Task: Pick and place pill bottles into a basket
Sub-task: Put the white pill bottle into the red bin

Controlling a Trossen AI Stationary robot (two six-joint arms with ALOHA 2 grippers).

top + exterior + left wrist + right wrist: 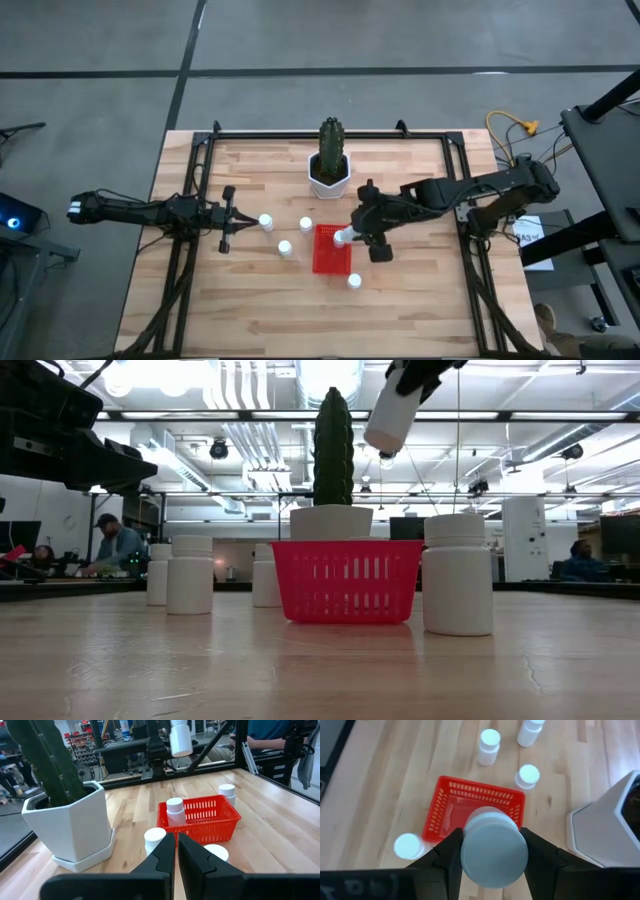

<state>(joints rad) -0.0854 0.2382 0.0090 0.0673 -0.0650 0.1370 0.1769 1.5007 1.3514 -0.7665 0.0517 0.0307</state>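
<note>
In the low view the right gripper (415,372) is cut off by the top edge, so only its fingers and the tilted pill bottle (391,415) hang in sight. The cactus pot (331,522) stands partly hidden behind the basket (346,580). The held bottle hides part of the basket floor in the right wrist view.

Potted cactus (330,160) on wood table (250,310)
</note>
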